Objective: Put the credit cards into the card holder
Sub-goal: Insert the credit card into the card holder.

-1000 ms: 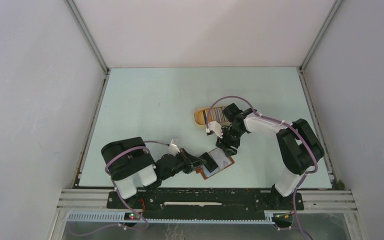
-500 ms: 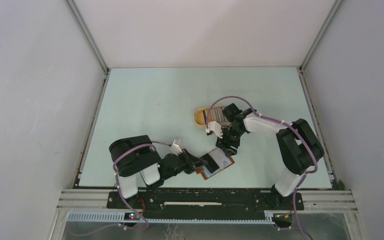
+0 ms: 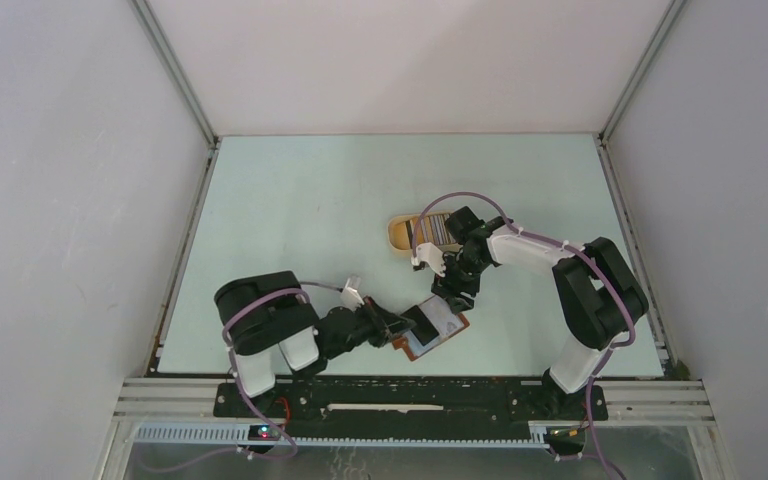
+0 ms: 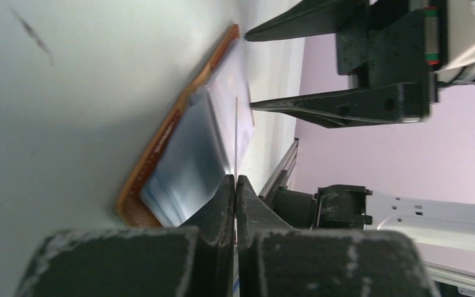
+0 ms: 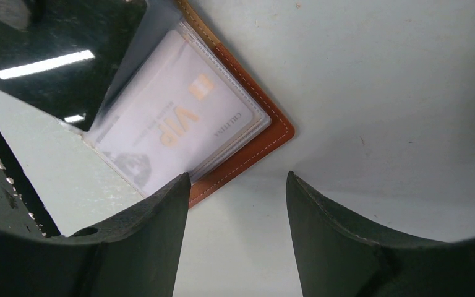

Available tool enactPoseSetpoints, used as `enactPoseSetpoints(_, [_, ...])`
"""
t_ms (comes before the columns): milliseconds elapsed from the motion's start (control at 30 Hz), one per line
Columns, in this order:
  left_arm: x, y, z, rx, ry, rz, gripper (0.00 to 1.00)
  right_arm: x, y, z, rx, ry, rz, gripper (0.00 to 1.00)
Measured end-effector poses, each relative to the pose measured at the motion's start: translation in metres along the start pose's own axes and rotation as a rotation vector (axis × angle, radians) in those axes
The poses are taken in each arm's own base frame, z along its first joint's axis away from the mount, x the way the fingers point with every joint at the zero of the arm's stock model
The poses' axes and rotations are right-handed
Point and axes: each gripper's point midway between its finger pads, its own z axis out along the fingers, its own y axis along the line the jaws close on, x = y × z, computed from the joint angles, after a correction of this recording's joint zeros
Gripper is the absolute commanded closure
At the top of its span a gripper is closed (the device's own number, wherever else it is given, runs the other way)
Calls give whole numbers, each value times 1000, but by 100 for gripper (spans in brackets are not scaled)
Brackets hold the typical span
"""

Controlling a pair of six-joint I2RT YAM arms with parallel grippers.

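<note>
Two grippers meet over one card holder [image 3: 440, 330], which lies opened flat on the table [image 3: 300, 200] near the front edge, between the two arm bases. Its long axis runs on a diagonal from near-left to far-right in the overhead view. The left gripper [image 3: 401, 327] comes in low from the holder's left end. Its jaws are pressed together on a thin sheet [image 4: 236, 133] seen edge-on, a dark glossy card. The right gripper [image 3: 452, 291] hangs directly above the holder's far-right end with its jaws spread apart and nothing between them. Its wrist camera looks straight down on the stitched brown corner and on one white VIP card [image 5: 179, 120] already lying under a clear sleeve. A dark glossy card [image 5: 62, 49] is lifted at the upper left of that view. The remaining credit cards [image 3: 436, 230] stand as a striped row in one tan tray [image 3: 399, 238], just beyond the right gripper on its far side and well apart from the left gripper; the row is too small to count. In my judgement the right arm is the nearer one to fetch the next card, reaching away from the bases to the tray while the left holds the dark glossy card over the holder.
</note>
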Motion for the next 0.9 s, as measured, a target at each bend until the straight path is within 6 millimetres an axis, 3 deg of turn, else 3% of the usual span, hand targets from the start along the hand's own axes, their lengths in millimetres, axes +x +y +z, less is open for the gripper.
enactPoseSetpoints(200, [-2,-13,-4,40,-5,-1,100,0,0,0,-3,3,0,33])
enactPoseSetpoints(900, [0,2,7,-8,-2,-1,100,0,1,0,-5,5,0,33])
